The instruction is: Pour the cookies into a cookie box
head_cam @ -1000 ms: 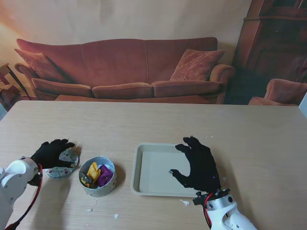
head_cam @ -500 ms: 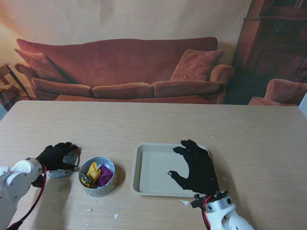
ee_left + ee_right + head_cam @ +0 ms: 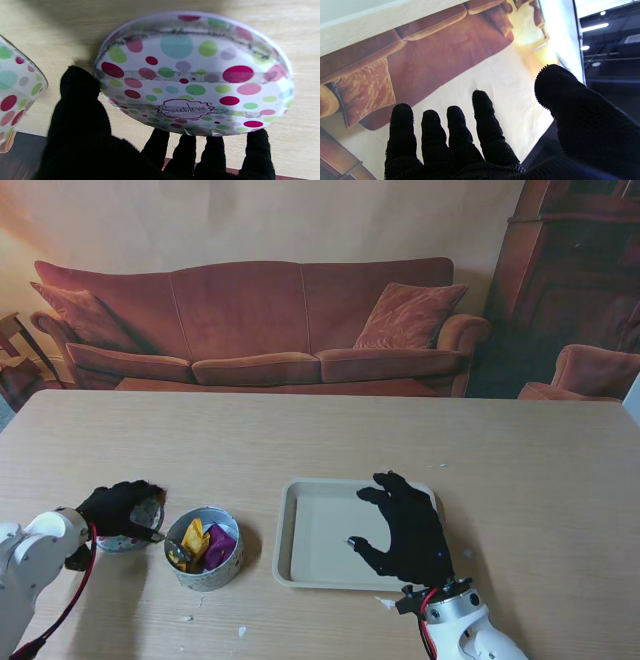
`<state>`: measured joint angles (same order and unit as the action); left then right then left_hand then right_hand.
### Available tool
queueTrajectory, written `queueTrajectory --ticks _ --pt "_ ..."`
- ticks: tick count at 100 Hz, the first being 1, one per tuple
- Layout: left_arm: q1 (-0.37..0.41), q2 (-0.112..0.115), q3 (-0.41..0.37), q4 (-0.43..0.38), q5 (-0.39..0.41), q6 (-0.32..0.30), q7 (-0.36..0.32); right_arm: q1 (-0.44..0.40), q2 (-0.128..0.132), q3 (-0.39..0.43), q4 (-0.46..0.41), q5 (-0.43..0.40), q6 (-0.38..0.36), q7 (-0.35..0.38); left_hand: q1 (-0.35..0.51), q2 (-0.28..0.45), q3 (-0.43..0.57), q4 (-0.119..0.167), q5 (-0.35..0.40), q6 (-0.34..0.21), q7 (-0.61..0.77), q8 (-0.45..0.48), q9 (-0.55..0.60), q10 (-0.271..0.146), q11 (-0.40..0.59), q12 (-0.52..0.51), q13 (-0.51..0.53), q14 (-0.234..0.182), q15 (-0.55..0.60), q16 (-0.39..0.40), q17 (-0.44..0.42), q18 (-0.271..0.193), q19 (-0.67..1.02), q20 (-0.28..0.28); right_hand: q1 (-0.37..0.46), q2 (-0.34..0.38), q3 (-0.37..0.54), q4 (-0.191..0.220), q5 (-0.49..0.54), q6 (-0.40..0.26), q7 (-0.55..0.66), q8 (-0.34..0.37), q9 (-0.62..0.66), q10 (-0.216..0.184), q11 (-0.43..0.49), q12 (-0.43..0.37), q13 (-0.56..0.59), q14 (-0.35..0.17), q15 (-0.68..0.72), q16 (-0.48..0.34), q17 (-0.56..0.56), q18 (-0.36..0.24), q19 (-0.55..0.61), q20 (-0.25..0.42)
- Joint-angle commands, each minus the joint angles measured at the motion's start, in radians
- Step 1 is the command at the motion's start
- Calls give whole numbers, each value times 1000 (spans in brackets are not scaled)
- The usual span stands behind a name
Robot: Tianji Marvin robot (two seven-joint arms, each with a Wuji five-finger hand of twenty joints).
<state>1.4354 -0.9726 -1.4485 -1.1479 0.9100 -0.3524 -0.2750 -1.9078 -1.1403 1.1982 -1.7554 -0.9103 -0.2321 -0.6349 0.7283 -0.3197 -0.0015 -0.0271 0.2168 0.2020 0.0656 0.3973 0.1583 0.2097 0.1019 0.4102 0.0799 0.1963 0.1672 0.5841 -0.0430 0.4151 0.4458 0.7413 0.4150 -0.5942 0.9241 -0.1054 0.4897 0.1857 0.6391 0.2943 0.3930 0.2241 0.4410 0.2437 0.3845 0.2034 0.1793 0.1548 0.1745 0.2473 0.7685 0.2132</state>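
Stand view: my left hand (image 3: 118, 507) is open around the glossy round polka-dot lid (image 3: 193, 72) at lower left beside the upright, open-topped round tin (image 3: 204, 548) of wrapped cookies (image 3: 204, 542). My right hand (image 3: 405, 526), fingers spread, hovers over the shallow rectangular beige tray (image 3: 310, 530), lower centre.

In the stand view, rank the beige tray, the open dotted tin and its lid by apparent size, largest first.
1. Beige rectangular tray, clearly largest.
2. Round polka-dot tin of wrapped cookies.
3. Polka-dot lid, though the left hand covers much of it, so its full size is unsure.

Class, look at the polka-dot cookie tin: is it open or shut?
Open. The tin shows wrapped cookies inside, and its lid is on the table beside it.
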Motion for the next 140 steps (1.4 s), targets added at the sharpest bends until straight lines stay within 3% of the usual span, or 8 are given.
queueTrajectory --ticks 1,19,43,56,68,90,121,140 --pt "11 -1 16 28 19 7 -29 -5 -6 -3 -5 0 -4 15 26 -46 45 14 -1 75 27 28 -32 14 23 47 71 34 129 123 109 3 482 169 21 20 15 46 15 -20 19 9 5 3 -12 6 8 -2 8 12 -1 6 17 -9" --pt "2 -3 43 52 22 18 -3 -3 -5 -2 -3 -3 -8 17 -4 -115 189 -5 27 113 30 70 -25 10 91 211 94 46 316 440 181 -53 735 350 24 21 17 47 14 -20 16 19 1 5 -9 7 8 -4 10 14 3 4 24 -8" --pt "-11 5 62 70 56 25 -14 2 0 -2 3 -17 -11 29 -32 -150 298 -25 67 107 46 80 -27 9 179 381 139 31 581 721 324 -140 1008 518 24 20 18 47 13 -23 13 30 -5 7 -7 8 9 -1 13 15 9 4 35 -6" --pt "-14 7 64 75 72 23 -4 10 3 -4 9 -28 -12 32 -43 -176 360 -35 118 96 81 87 -17 6 290 489 212 11 728 832 465 -194 1140 559 25 18 18 47 13 -24 11 35 -11 7 -6 9 5 -2 12 15 9 3 37 -7" --pt "-16 8 66 72 87 23 3 14 9 -3 12 -55 -9 31 -56 -207 438 -49 154 97 126 91 9 8 408 534 301 -6 843 887 602 -253 1261 512 22 17 20 47 14 -25 11 39 -15 9 -5 9 4 -1 12 15 11 3 40 -7" --pt "-20 8 74 78 104 26 24 12 11 -3 12 -65 -6 29 -58 -245 528 -67 194 96 227 96 89 7 491 567 413 -12 939 906 743 -296 1356 418 19 19 21 46 16 -25 9 44 -19 10 -1 11 4 -1 13 16 12 2 43 -9" --pt "-2 7 42 43 128 44 16 11 7 -4 10 -43 -11 37 -51 -294 615 -82 272 108 385 83 309 -15 639 622 725 -66 1138 865 1128 -408 1558 176 18 21 18 45 26 -29 11 52 -20 10 2 11 3 0 14 16 11 0 46 -12" --pt "41 2 -20 -13 184 15 92 12 6 -1 11 -45 -16 29 -83 -322 643 -93 400 153 574 107 680 -117 814 622 1166 -151 1326 650 1174 -521 1648 371 18 26 17 46 36 -32 14 57 -18 10 1 10 3 -1 13 16 11 -1 48 -13"
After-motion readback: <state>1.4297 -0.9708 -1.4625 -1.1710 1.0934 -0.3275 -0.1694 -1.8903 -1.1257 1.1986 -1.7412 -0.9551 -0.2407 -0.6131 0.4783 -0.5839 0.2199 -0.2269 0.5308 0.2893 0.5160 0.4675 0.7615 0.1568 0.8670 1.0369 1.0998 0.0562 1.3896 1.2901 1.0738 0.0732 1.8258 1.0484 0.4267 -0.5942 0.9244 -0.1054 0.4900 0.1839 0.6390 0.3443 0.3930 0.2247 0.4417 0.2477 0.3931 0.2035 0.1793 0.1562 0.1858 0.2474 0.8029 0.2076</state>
